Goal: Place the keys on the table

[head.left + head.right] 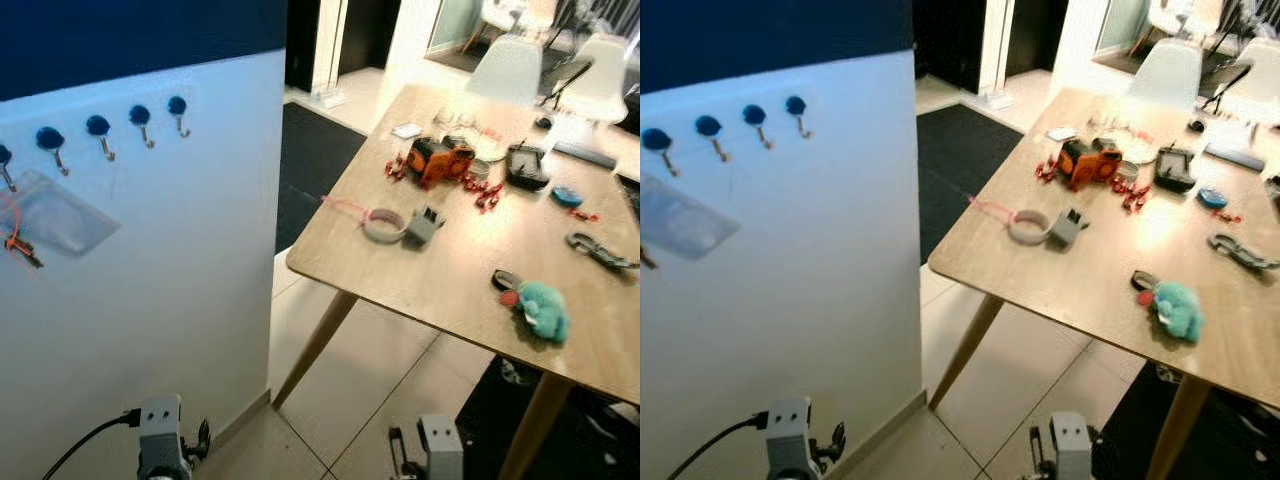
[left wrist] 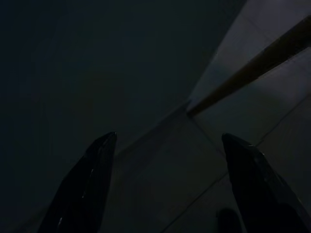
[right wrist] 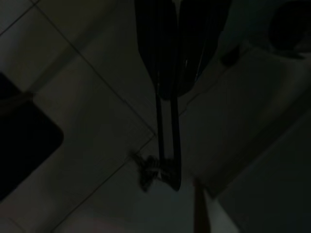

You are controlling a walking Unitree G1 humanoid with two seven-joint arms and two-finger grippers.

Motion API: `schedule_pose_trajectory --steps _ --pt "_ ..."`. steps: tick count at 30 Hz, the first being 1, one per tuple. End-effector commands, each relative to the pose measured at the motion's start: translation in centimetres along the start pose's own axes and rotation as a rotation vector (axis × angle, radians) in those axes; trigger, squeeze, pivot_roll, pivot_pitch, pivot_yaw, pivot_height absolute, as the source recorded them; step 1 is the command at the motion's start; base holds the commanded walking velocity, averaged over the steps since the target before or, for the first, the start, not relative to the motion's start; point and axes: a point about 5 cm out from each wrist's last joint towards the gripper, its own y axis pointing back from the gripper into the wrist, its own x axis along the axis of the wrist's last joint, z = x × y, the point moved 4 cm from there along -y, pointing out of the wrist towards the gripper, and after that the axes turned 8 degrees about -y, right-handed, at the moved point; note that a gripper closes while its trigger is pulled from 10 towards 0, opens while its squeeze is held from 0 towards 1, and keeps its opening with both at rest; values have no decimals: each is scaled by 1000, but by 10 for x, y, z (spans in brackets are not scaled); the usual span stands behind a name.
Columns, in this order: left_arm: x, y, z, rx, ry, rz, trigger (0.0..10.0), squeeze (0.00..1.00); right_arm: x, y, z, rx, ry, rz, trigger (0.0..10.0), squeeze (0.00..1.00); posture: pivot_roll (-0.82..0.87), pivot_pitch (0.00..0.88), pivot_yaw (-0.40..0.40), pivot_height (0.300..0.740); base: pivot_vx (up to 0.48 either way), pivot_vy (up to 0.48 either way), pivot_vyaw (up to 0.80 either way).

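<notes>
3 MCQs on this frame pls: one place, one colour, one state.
1. Where is the teal plush keyring?
A. on a wall hook
B. on the table, near its front edge
C. on the floor

2. What colour are the knobs of the wall hooks?
A. red
B. white
C. blue

3. Which claw holds the keys?
A. left
B. right
C. neither

Answers:
1 B: the teal plush keyring lies on the wooden table, close to the near edge.
2 C: the wall hooks have blue knobs against the white wall.
3 B: the right claw is shut on a strap with the keys dangling over the floor. The left claw is open with nothing between its fingers.
</notes>
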Motion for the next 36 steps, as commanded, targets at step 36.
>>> schedule_pose_trajectory --steps 36 --pt "-5 1 2 25 29 -17 10000 0 2 -1 -5 37 55 -5 10000 0 54 43 -56 740 0 0 -622"
